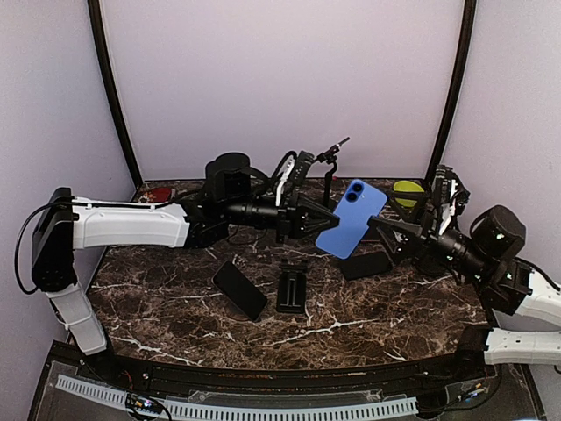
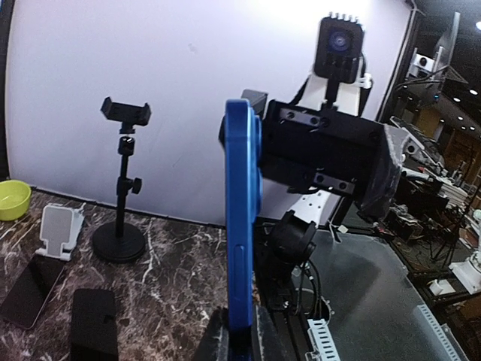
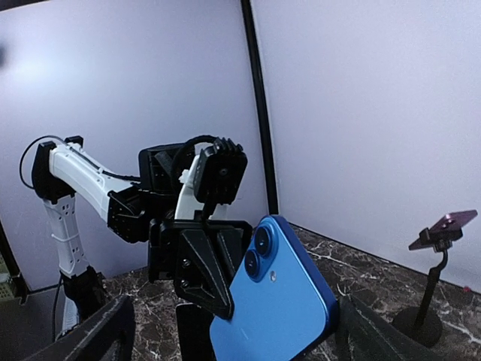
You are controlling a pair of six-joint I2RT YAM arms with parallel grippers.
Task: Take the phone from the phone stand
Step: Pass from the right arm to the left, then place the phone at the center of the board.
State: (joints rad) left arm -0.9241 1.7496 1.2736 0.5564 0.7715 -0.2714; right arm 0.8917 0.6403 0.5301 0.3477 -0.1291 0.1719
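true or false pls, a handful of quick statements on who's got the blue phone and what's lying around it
1. The left hand is shut on the blue phone. True.
2. The blue phone sits clamped in the tall black stand. False: the stand's clamp holds another phone, and the phone is held in the air in front of it.
3. The right hand is shut on the phone. False: its jaws stand wide apart on either side of it.
4. Three dark phones lie flat on the table. True.
5. The bowl at the back is red. False: it is yellow-green.
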